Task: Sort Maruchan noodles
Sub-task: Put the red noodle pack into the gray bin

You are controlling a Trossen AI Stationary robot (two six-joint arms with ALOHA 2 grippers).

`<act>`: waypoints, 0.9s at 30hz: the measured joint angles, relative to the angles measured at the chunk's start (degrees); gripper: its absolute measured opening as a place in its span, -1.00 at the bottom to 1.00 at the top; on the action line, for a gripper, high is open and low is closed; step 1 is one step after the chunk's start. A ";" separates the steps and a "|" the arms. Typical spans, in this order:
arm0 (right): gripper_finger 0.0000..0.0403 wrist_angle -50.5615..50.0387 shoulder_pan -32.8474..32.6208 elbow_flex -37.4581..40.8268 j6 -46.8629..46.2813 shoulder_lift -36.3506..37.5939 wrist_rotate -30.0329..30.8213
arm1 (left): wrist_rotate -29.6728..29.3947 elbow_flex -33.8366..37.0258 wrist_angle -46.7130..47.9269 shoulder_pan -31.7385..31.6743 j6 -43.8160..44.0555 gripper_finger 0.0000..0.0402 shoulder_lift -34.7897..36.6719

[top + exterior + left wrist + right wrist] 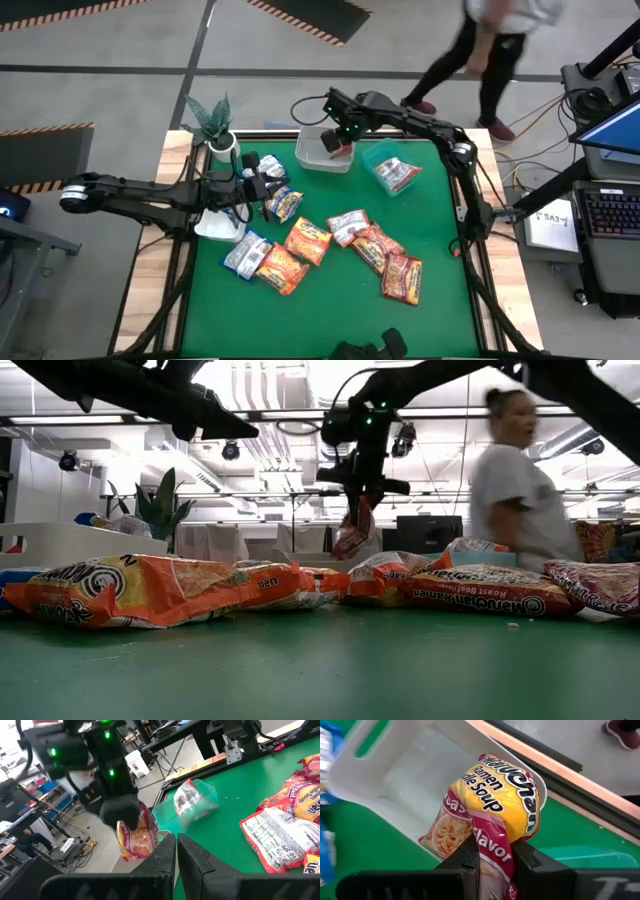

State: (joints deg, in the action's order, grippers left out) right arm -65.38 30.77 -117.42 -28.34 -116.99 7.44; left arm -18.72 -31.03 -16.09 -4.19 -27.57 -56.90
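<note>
Right hand [495,852] pinching a red-and-yellow noodle packet [492,807] by its edge above the white tub [395,775]. Light, soft, crinkly, likely slippery; seam grip best. Left hand [176,851] nearly pressed together, empty.

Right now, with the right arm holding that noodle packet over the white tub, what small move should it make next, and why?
Probably lower a little and open. The right gripper is shut on a red-and-yellow noodle packet that hangs above the white tub, which looks empty beneath it. The left gripper sits shut near the table's left side, away from the tub.
</note>
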 joint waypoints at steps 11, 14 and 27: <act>-0.76 -4.84 0.02 -3.68 1.85 -6.35 0.65 | 0.00 0.00 -0.08 0.00 0.00 -1.00 0.00; -0.72 -4.91 0.02 -3.90 2.16 -6.78 1.63 | 0.00 0.00 -0.09 0.00 0.00 -1.00 0.00; -0.37 -4.95 0.02 -3.90 1.97 -6.67 3.28 | 0.00 0.00 -0.03 0.00 0.02 -1.00 -0.07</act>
State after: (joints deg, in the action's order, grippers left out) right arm -70.32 30.79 -121.32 -26.37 -123.66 10.72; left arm -18.72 -31.03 -16.12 -4.19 -27.55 -56.97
